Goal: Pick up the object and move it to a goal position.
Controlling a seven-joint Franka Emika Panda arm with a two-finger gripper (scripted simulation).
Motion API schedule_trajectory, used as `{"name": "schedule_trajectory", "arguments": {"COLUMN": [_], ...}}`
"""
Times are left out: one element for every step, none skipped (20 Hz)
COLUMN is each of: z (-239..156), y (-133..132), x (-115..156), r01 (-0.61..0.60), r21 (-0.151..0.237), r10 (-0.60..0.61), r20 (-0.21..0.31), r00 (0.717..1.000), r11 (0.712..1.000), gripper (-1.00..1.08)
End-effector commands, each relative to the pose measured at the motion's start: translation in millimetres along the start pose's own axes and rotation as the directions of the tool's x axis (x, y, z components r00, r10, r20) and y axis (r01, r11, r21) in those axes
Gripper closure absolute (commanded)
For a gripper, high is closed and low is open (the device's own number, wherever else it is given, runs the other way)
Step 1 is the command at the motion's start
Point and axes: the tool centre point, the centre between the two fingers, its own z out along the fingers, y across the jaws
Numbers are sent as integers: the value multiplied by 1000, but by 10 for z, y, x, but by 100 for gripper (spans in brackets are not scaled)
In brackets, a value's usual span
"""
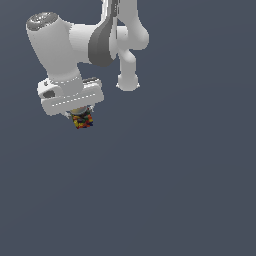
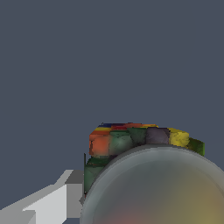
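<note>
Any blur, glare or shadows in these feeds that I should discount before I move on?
Exterior view: flat, even light, no cast shadow, no glare; the object is tiny and low-detail under the gripper. Wrist view: its grey rounded top fills the foreground, soft and blurred; the mottled body is sharper.

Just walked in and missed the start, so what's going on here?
A white Panda arm in a simulator is handling one tiny object, mottled red, yellow and dark. It sits right under the gripper, apparently between the fingers, though they are mostly hidden, so a firm grasp cannot be confirmed. The wrist view shows its grey rounded top close up, with one finger beside it. No goal marker is visible on the plain grey background.
</note>
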Motion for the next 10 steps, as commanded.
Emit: {"name": "schedule_trajectory", "arguments": {"z": [-182,-238,-289,-335,-376,-411,-443,-467,-485,-497], "y": [64,86,107,126,143,159,170,182,191,199], "x": [-131,-176,-217,-254,-286,-314,-335,-353,-365,-373], "r01": [1,1,1,1,1,1,1,1,1,1], "r21": [-2,-2,-2,-2,-2,-2,-2,-2,-3,-3], "r10": [-1,-1,-1,-1,-1,-1,-1,-1,-1,-1], "r20": [-2,-2,-2,-2,-2,-2,-2,-2,-2,-2], "r00": [1000,1000,1000,1000,1000,1000,1000,1000,1000,1000], "r11": [1000,1000,1000,1000,1000,1000,1000,1000,1000,1000], "gripper": [108,108,108,108,108,108,108,108,108,108]}}
